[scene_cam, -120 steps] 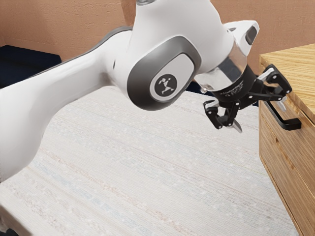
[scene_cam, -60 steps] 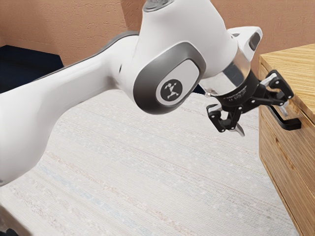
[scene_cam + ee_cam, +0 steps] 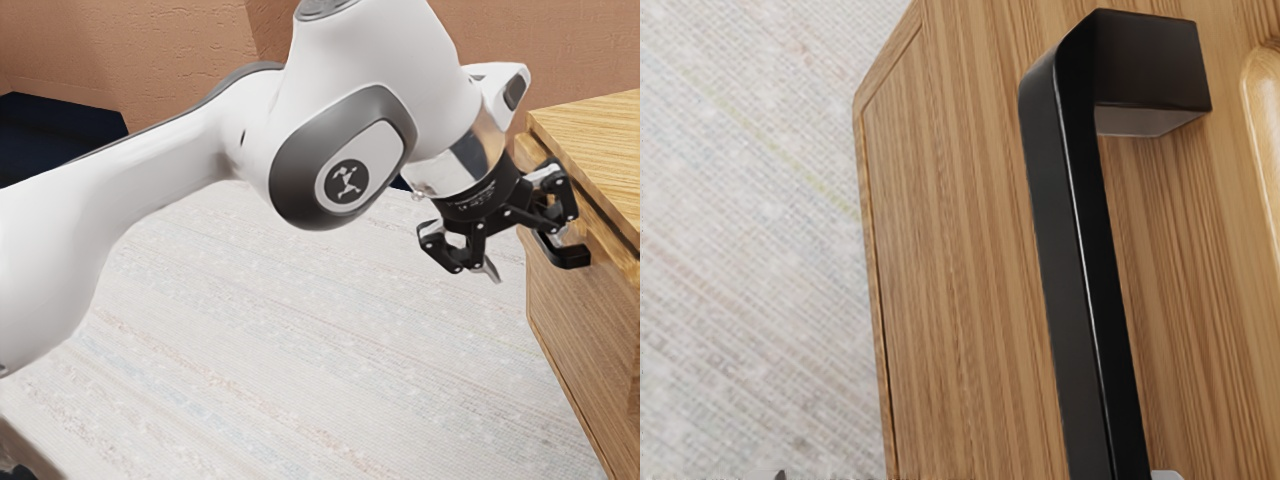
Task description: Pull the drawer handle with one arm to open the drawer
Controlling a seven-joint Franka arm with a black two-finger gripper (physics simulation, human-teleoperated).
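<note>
**Wide-spread gripper hooked at the drawer handle**

In the exterior view the white arm (image 3: 330, 150) reaches across from the upper left. Its black gripper (image 3: 525, 240) is at the wooden cabinet (image 3: 600, 140) on the exterior view's right edge. The fingers are spread wide. The upper finger (image 3: 556, 196) sits against the black drawer handle (image 3: 562, 250), while the lower one hangs free over the pale woven table (image 3: 300, 350). The drawer front (image 3: 575, 330) stands slightly out from the cabinet's top edge.

The wrist view adds detail from close up. The handle (image 3: 1080, 280) is a flat black bar that bends at its end into a post meeting the drawer front (image 3: 960, 300), with a gap between bar and wood. The table (image 3: 740, 250) lies beside the drawer's edge.
</note>
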